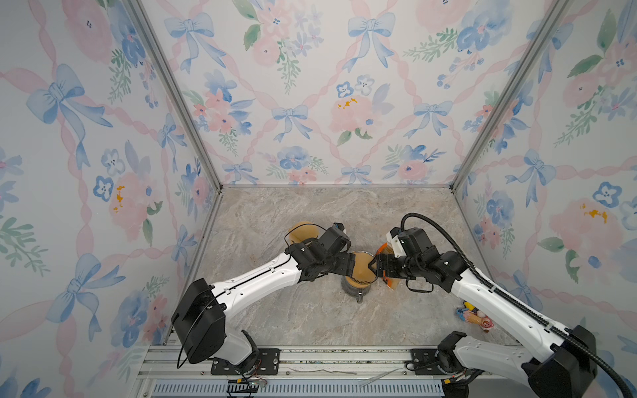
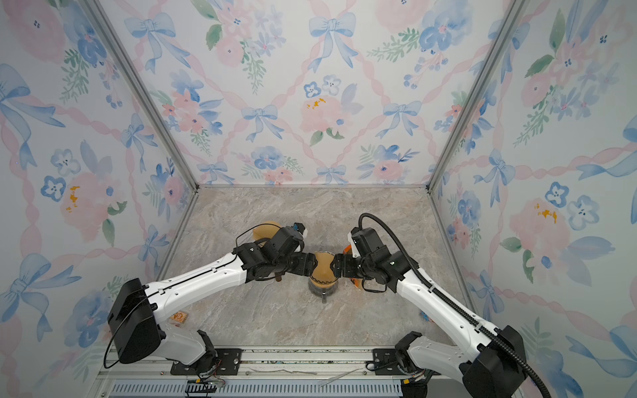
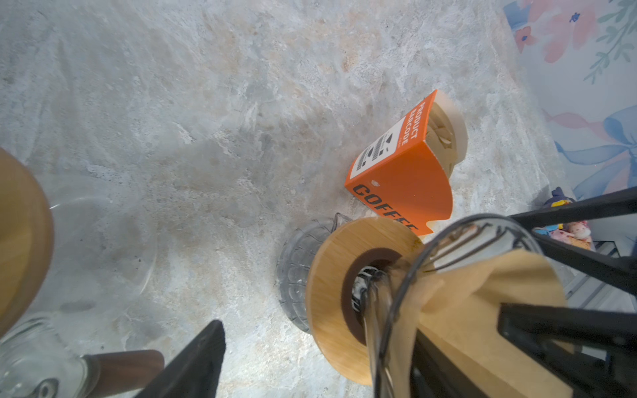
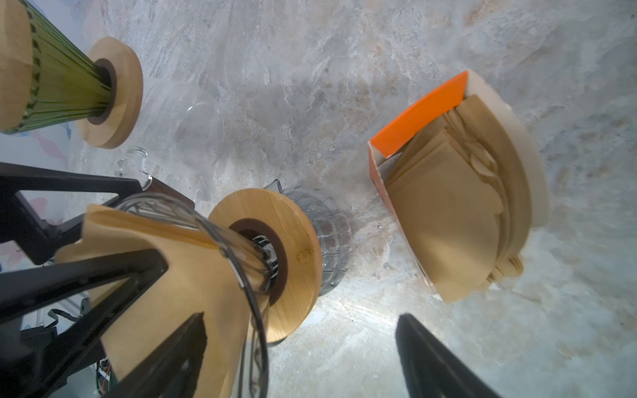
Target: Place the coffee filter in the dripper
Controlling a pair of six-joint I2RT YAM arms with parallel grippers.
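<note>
A brown paper coffee filter (image 1: pixel 362 268) (image 2: pixel 323 269) sits inside the clear glass dripper (image 3: pixel 331 275) (image 4: pixel 296 241), which has a round wooden base and stands on a glass server (image 3: pixel 293 268) mid-table. My left gripper (image 1: pixel 353 263) (image 3: pixel 320 330) is at the dripper's left side, open. One of its fingers lies on the filter (image 3: pixel 482 293) inside the cone and the other stands outside, clear of the glass. My right gripper (image 1: pixel 374 267) (image 4: pixel 301 318) is at the right side, also open, one finger against the filter (image 4: pixel 179 248), the other far out over the table.
An orange box of spare filters (image 3: pixel 403 165) (image 4: pixel 448 206) lies just right of the dripper. A green dripper (image 4: pixel 62 86) holding a filter stands behind my left wrist, with a clear glass server (image 4: pixel 193 131) by it. Small toys (image 1: pixel 474 315) lie at the front right.
</note>
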